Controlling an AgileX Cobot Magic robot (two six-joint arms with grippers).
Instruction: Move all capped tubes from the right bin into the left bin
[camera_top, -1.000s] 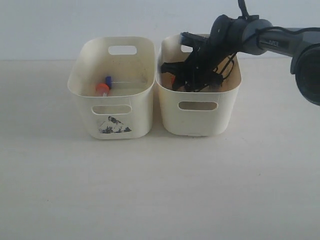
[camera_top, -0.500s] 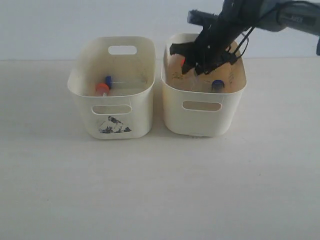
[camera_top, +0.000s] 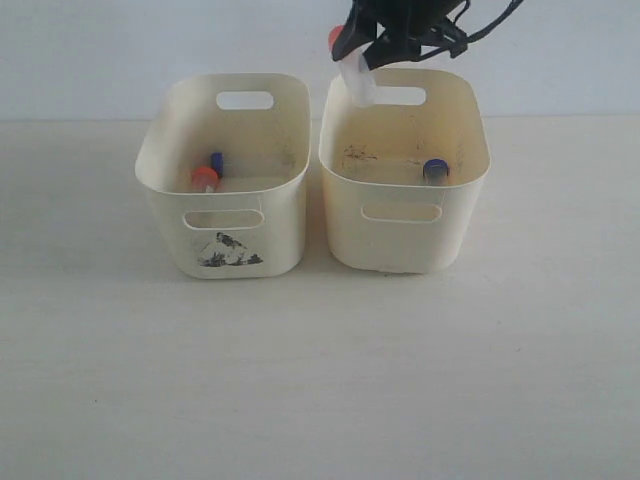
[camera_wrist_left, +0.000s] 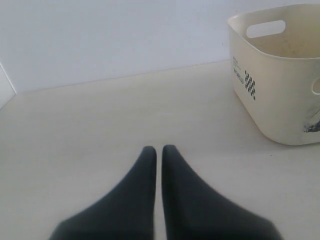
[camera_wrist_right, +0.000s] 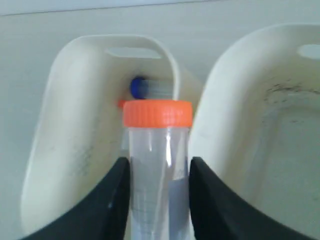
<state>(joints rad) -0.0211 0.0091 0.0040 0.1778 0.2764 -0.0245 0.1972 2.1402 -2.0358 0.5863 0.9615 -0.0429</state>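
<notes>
My right gripper (camera_top: 366, 50) hangs above the back rim of the right bin (camera_top: 400, 245), near the gap between the bins. It is shut on a clear capped tube with an orange cap (camera_top: 357, 78), which shows up close between the black fingers (camera_wrist_right: 158, 150). One blue-capped tube (camera_top: 434, 169) lies inside the right bin. The left bin (camera_top: 280, 235), with a dark mark on its front, holds an orange-capped tube (camera_top: 205, 178) and a blue-capped tube (camera_top: 217, 160). My left gripper (camera_wrist_left: 159, 150) is shut and empty over bare table, off to the side of the left bin (camera_wrist_left: 270, 100).
The two bins stand side by side, almost touching, on a pale table against a white wall (camera_top: 100, 50). Open tabletop (camera_top: 320, 380) stretches in front of both bins. In the right wrist view both bins lie below the held tube.
My right gripper has risen out of the right bin with the orange-capped tube, going up and a little left. The blue-capped tube in that bin has come into view.
</notes>
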